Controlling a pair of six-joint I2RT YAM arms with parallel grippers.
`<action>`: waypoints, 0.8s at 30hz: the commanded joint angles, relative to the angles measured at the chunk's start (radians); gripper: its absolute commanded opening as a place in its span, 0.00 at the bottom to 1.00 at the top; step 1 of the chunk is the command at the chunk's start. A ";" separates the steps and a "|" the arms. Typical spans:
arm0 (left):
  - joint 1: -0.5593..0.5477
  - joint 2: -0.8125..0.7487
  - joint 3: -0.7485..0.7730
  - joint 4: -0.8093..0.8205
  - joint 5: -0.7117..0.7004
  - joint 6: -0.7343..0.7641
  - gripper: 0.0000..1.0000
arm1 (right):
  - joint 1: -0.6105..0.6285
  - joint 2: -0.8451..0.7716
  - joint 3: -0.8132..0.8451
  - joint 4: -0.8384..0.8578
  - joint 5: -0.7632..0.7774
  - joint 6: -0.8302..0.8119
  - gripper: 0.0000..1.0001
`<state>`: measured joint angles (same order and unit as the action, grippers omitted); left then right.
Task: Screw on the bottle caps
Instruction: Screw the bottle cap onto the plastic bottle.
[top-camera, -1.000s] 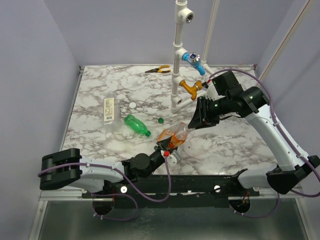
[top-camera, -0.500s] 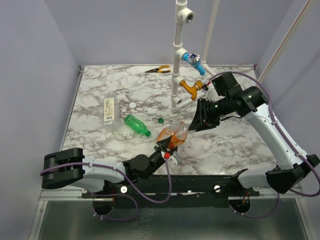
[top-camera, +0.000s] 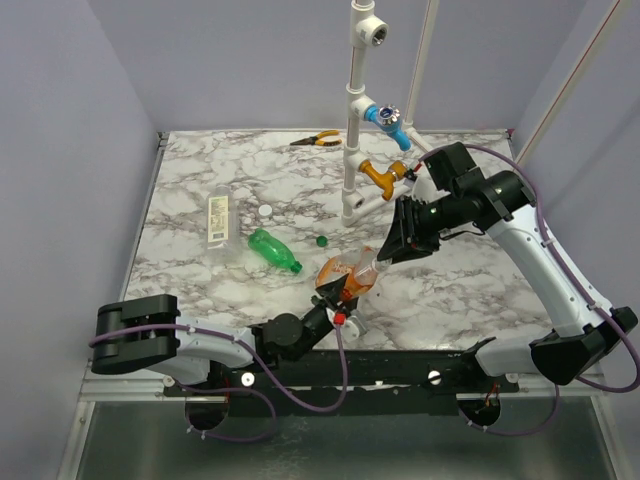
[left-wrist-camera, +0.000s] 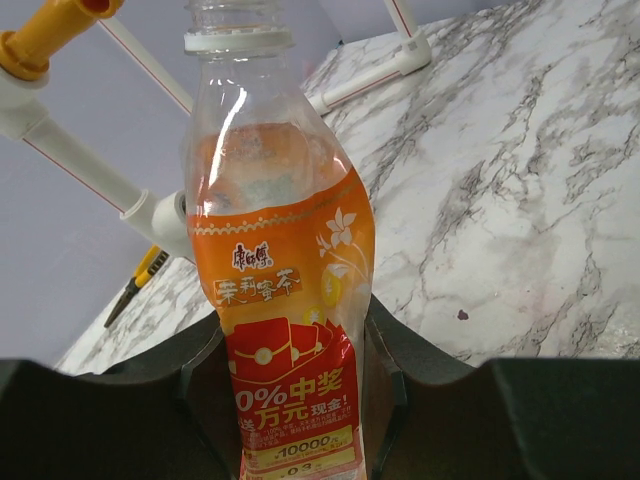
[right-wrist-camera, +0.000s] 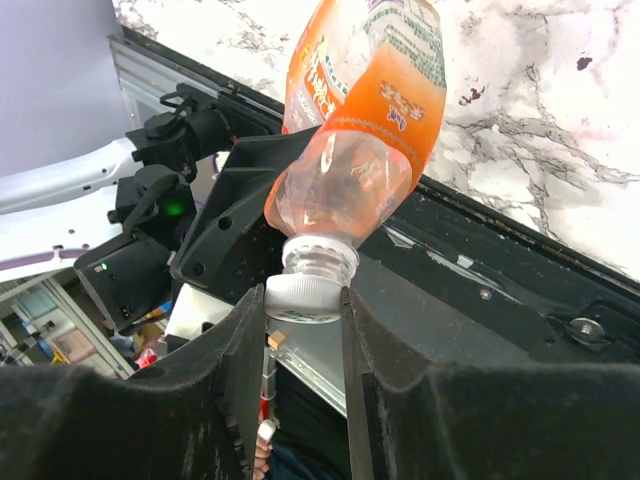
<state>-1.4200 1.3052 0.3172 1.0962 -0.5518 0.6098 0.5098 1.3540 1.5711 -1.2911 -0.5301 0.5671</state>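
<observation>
Right wrist view showed the right gripper (right-wrist-camera: 302, 300) pinched on the white cap (right-wrist-camera: 300, 292) atop the orange bottle (right-wrist-camera: 355, 130), held near the table's (right-wrist-camera: 560, 120) 6 o'clock edge, its likely light, crushable body clamped low by the left gripper (left-wrist-camera: 295, 370)

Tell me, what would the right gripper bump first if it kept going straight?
The orange bottle. The right gripper points at its mouth, with what looks like a white cap in its grip, so it would press onto the neck almost at once.
</observation>
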 joint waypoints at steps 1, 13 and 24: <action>-0.022 0.024 -0.006 0.088 -0.014 0.045 0.00 | -0.011 0.011 0.000 -0.008 -0.031 -0.008 0.33; -0.016 0.066 -0.030 0.170 -0.069 0.034 0.00 | -0.013 0.003 -0.013 -0.014 -0.038 -0.006 0.33; -0.017 0.092 -0.015 0.195 -0.052 0.042 0.00 | -0.013 -0.001 -0.060 0.014 -0.049 0.010 0.33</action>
<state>-1.4345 1.3808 0.2939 1.2285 -0.6033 0.6510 0.5018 1.3540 1.5188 -1.2884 -0.5526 0.5682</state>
